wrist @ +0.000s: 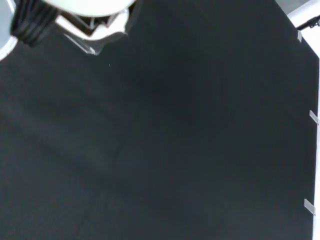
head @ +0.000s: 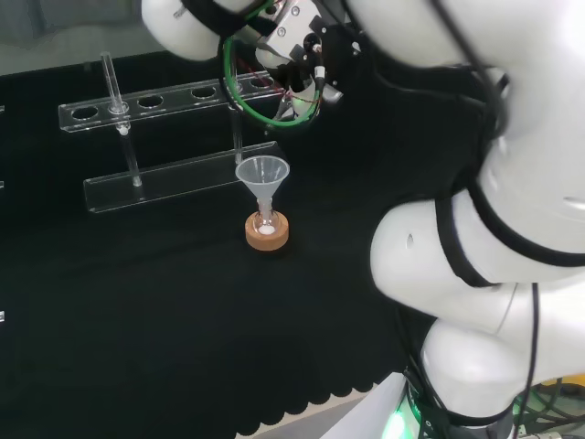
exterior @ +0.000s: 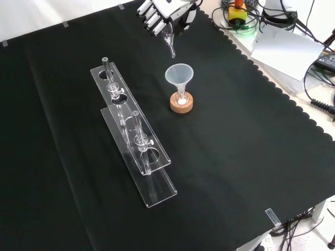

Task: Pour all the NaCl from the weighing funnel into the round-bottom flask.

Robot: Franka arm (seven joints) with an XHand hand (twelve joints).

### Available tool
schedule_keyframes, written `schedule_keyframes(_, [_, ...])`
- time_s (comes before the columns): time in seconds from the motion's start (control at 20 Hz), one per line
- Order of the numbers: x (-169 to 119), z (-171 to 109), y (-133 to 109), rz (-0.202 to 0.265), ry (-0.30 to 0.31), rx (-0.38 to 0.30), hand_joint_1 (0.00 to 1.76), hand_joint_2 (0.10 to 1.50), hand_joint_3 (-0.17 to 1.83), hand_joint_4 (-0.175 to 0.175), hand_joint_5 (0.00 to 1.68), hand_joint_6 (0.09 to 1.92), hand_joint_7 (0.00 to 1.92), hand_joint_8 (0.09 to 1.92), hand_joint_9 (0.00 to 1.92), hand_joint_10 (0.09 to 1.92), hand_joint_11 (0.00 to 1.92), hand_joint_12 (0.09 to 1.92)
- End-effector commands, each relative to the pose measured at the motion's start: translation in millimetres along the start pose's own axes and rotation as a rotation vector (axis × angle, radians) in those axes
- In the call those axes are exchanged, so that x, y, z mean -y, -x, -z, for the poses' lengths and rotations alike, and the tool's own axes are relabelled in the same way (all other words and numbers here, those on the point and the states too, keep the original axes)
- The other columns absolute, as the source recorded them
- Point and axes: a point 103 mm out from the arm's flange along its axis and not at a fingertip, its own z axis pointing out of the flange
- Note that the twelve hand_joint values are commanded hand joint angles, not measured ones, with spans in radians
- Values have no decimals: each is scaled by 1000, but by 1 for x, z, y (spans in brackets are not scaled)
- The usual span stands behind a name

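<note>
A small round-bottom flask sits on a cork ring mid-cloth, with a clear plastic funnel standing in its neck and white powder in its bulb. Above and beyond the funnel in the front view, the hand is curled round a clear glass weighing funnel, whose thin stem points down toward the plastic funnel's rim without touching it. In the head view the hand hangs above the funnel, partly hidden by green cable. I cannot tell whether any powder is left in the weighing funnel.
A clear acrylic test-tube rack lies left of the flask in the front view, with no tubes in it. The white arm links stand at the right of the head view. The cloth's scalloped edge runs near cables and papers.
</note>
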Motion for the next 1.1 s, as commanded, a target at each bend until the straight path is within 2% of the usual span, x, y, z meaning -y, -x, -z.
schedule_keyframes(0.05, [-19,-34,-37,83,-81,71,1105,617,806,175,1185,900,750,620,937,415,580,1210])
schedule_keyframes(0.25, [-19,-34,-36,81,-78,73,1105,617,806,175,1185,900,749,621,937,415,580,1210])
schedule_keyframes(0.5, [-19,-31,-37,69,-74,104,1105,616,806,175,1186,899,738,619,930,412,560,1203])
schedule_keyframes(1.1, [-18,-23,-41,73,-89,171,1104,618,803,175,1186,897,716,621,913,411,505,1212])
